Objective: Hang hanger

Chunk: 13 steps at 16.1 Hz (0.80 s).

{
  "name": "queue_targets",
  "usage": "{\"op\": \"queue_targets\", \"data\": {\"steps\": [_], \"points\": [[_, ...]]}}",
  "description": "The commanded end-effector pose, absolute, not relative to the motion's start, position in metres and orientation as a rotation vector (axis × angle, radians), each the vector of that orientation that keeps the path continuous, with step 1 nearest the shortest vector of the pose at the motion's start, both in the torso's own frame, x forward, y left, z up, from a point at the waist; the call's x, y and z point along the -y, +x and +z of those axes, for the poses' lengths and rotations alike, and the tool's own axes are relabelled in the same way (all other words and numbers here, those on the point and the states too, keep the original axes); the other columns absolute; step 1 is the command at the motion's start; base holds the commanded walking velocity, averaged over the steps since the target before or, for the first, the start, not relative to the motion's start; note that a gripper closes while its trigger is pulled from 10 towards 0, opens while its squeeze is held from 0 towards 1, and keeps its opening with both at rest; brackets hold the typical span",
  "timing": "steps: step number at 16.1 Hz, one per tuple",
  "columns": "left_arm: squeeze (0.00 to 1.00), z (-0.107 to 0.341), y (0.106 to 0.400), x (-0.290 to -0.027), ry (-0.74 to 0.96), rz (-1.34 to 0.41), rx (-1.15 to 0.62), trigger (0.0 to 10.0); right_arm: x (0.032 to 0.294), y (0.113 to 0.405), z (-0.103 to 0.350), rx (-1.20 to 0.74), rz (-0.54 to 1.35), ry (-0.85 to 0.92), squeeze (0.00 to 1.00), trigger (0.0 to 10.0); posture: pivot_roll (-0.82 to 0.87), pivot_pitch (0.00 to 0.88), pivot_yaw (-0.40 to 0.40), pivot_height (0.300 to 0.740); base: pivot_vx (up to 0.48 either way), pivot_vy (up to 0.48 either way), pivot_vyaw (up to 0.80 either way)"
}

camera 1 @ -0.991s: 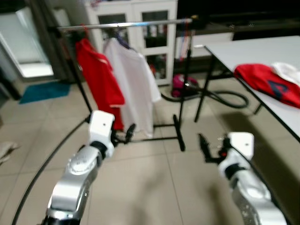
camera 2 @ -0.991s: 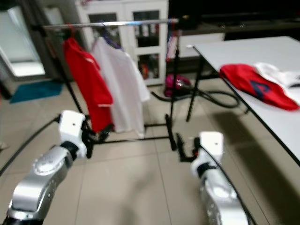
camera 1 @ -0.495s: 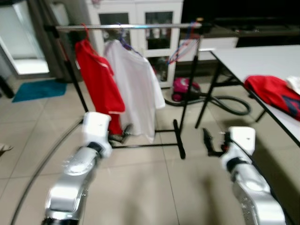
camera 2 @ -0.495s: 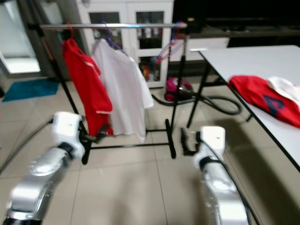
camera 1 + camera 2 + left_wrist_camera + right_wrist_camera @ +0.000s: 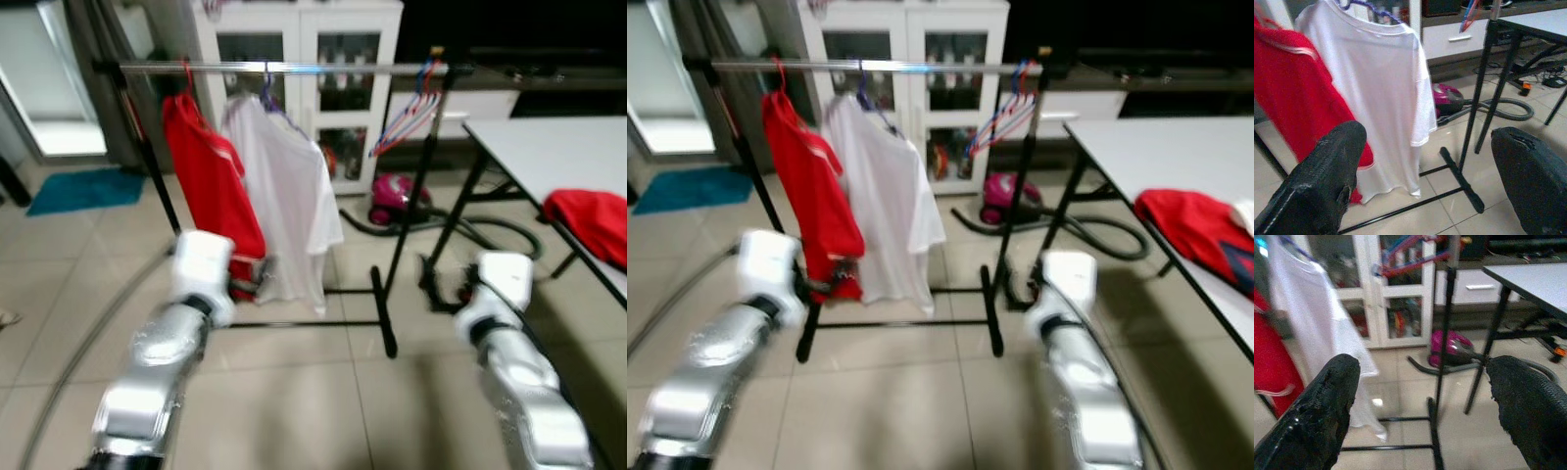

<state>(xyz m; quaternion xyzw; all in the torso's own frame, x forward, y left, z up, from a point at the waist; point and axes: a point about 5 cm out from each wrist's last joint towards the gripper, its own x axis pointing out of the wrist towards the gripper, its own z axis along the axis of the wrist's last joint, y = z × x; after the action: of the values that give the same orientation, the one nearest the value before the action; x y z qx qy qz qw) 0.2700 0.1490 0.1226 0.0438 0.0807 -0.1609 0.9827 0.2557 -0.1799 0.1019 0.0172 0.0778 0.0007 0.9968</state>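
A black clothes rack with a silver bar (image 5: 294, 69) stands ahead of me. A red shirt (image 5: 211, 186) and a white shirt (image 5: 289, 206) hang from it on hangers. Several bare red and blue hangers (image 5: 411, 110) hang at the bar's right end. My left gripper (image 5: 250, 286) is raised before the shirts' hems, open and holding nothing, its fingers (image 5: 1327, 181) wide apart. My right gripper (image 5: 436, 284) is level with the rack's right post, also open and holding nothing, its fingers (image 5: 1312, 421) spread.
A white table (image 5: 544, 147) stands at the right with a red garment (image 5: 593, 215) on it. A magenta vacuum cleaner (image 5: 397, 196) and its hose lie behind the rack. A white glass-door cabinet (image 5: 304, 49) is at the back, a blue mat (image 5: 83, 188) at the left.
The camera has come nearer and turned left: the rack looks larger and the table has slid toward the right edge. Both arms stay raised with open fingers.
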Motion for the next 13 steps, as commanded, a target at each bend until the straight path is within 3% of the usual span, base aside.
{"op": "queue_targets", "data": {"steps": [1, 7, 8, 9, 10, 11, 12, 13], "points": [[1.00, 0.128, 0.273, -0.160, 0.111, -0.290, -0.141, 10.0, 0.172, 0.259, 0.105, -0.136, 0.018, 0.057, 0.00, 10.0, 0.09, 0.000, 0.009, 0.740, 0.401, 0.000, 0.00], [1.00, 0.132, 0.274, -0.157, 0.126, -0.311, -0.129, 10.0, 0.169, 0.261, 0.111, -0.103, 0.061, 0.056, 0.00, 10.0, 0.10, 0.000, 0.013, 0.740, 0.394, 0.000, 0.00], [1.00, 0.133, 0.275, -0.158, 0.130, -0.312, -0.128, 10.0, 0.167, 0.262, 0.113, -0.090, 0.070, 0.061, 0.20, 10.0, 0.10, 0.000, 0.013, 0.740, 0.398, 0.000, 0.51], [1.00, 0.134, 0.276, -0.159, 0.132, -0.312, -0.127, 10.0, 0.165, 0.263, 0.115, -0.082, 0.077, 0.056, 0.58, 10.0, 0.10, 0.000, 0.012, 0.740, 0.394, 0.000, 0.80], [1.00, 0.135, 0.276, -0.159, 0.136, -0.314, -0.124, 10.0, 0.164, 0.264, 0.117, -0.076, 0.083, 0.047, 0.73, 10.0, 0.10, 0.000, 0.013, 0.740, 0.394, 0.000, 0.80], [1.00, 0.135, 0.276, -0.159, 0.138, -0.315, -0.123, 10.0, 0.164, 0.265, 0.117, -0.074, 0.084, 0.047, 0.73, 10.0, 0.10, 0.000, 0.014, 0.740, 0.394, 0.000, 0.80], [1.00, 0.136, 0.277, -0.158, 0.144, -0.320, -0.121, 10.0, 0.163, 0.266, 0.120, -0.062, 0.084, 0.045, 0.65, 10.0, 0.10, 0.000, 0.017, 0.740, 0.398, 0.000, 0.80], [1.00, 0.137, 0.277, -0.157, 0.155, -0.330, -0.116, 10.0, 0.163, 0.269, 0.125, -0.040, 0.081, 0.073, 0.00, 10.0, 0.10, 0.000, 0.017, 0.740, 0.398, 0.000, 0.00]]}}
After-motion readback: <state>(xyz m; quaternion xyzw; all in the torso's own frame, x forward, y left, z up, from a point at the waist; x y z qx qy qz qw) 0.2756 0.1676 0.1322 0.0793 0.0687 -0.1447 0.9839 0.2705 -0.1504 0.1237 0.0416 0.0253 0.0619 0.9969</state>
